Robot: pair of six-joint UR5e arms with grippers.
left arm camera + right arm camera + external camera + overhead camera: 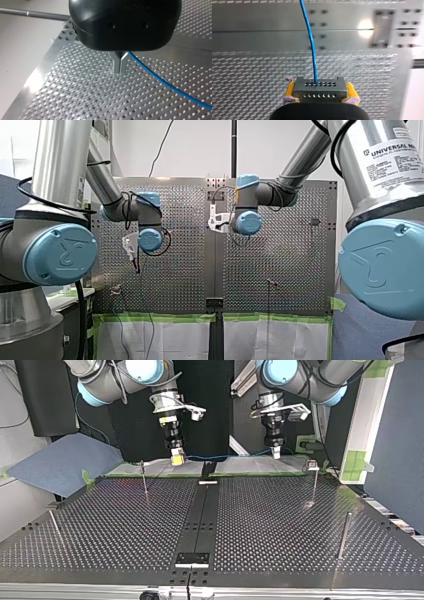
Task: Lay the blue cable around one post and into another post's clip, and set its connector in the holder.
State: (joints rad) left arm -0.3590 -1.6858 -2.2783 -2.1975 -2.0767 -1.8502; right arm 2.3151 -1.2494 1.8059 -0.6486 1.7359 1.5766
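Carrying stage, judged pre-routing: connector pinched between yellow pads of my right gripper; blue cable strung across to my left gripper, metal fingers pressed together, seemingly on it. Calls next for lowering the span around a post

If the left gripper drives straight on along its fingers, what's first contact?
The perforated table. The left gripper, shut on the blue cable, points down at bare plate; nothing else shows in that line in the left wrist view. Gap unclear.
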